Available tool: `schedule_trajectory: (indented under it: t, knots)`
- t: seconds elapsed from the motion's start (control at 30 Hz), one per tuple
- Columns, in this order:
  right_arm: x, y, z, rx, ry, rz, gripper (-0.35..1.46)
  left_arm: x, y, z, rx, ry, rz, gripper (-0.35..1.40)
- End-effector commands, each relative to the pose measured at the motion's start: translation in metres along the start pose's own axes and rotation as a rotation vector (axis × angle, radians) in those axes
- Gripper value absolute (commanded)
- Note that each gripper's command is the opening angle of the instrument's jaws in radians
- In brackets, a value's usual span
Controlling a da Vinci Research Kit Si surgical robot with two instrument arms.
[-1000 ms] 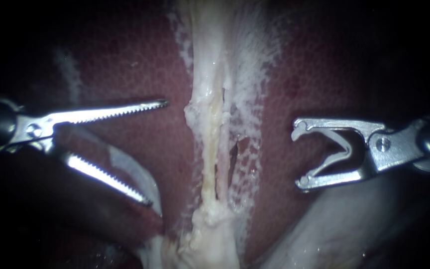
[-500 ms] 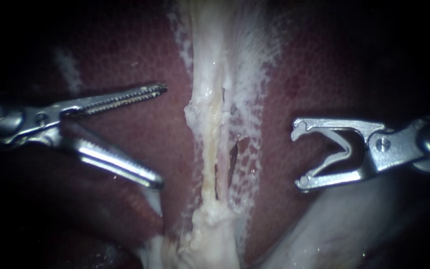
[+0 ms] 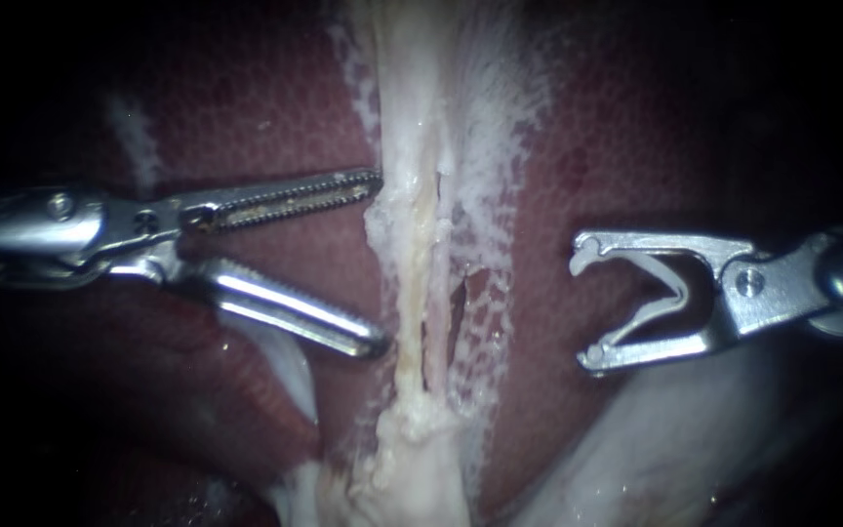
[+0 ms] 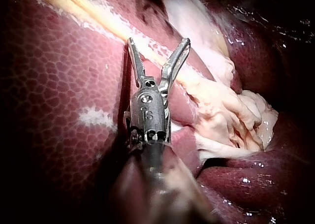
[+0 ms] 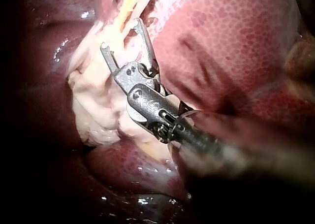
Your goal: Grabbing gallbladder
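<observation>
A pale strand of tissue (image 3: 412, 244) runs down the middle of the dark red liver (image 3: 275, 117) and ends in a lumpy white mass (image 3: 412, 468). My left instrument (image 3: 380, 262) comes in from the left with toothed jaws open. Their tips reach the strand's left edge, one above and one below a stretch of it, without closing on it. In the left wrist view the same jaws (image 4: 158, 42) stand spread against the strand (image 4: 197, 81). My right instrument (image 3: 585, 304) hangs over the liver right of the strand, jaws open and apart from the tissue; it (image 5: 120, 34) also shows in the right wrist view.
A smooth pale surface (image 3: 656, 449) lies at the lower right; I cannot tell whether it is the gallbladder. A thin pale flap (image 3: 290, 366) sits under the left instrument's lower jaw. A narrow slit (image 3: 461, 312) opens in the webby tissue beside the strand.
My left instrument has moved right across the liver until its open jaws reach the strand, and its jaws have narrowed somewhat. The right instrument has not moved.
</observation>
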Motion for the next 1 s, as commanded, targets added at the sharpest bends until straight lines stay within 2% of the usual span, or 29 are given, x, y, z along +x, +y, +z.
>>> schedule_trajectory:
  t: [0.03, 0.2, 0.3, 0.43, 0.5, 0.53, 0.7, 1.0]
  knots:
    - [0.0000, 0.0000, 0.0000, 0.000, 0.000, 0.000, 0.58, 0.0001, 0.0002, 0.0001, -0.001, 0.001, -0.004, 0.77]
    - [0.0000, 0.0000, 0.0000, 0.000, 0.000, 0.000, 0.58, 0.0006, 0.0012, 0.0004, -0.002, 0.013, -0.022, 0.67]
    - [0.0000, 0.0000, 0.0000, 0.000, 0.000, 0.000, 0.58, 0.0009, 0.0018, 0.0005, -0.009, 0.018, -0.040, 0.49]
    - [0.0000, 0.0000, 0.0001, 0.000, 0.000, 0.000, 0.58, 0.0013, 0.0025, 0.0006, -0.012, 0.030, -0.057, 0.05]
    - [0.0000, 0.0000, 0.0001, 0.000, 0.000, 0.000, 0.58, 0.0015, 0.0030, 0.0006, -0.015, 0.038, -0.057, -0.27]
    - [0.0000, 0.0000, 0.0001, 0.000, 0.000, 0.000, 0.58, 0.0017, 0.0032, 0.0006, -0.018, 0.044, -0.057, -0.33]
    - [0.0000, 0.0000, 0.0001, 0.000, 0.000, 0.000, 0.58, 0.0021, 0.0038, 0.0004, -0.032, 0.056, -0.076, -0.35]
    - [0.0000, 0.0000, 0.0001, 0.000, 0.000, 0.000, 0.58, 0.0023, 0.0039, 0.0001, -0.043, 0.064, -0.090, -0.35]
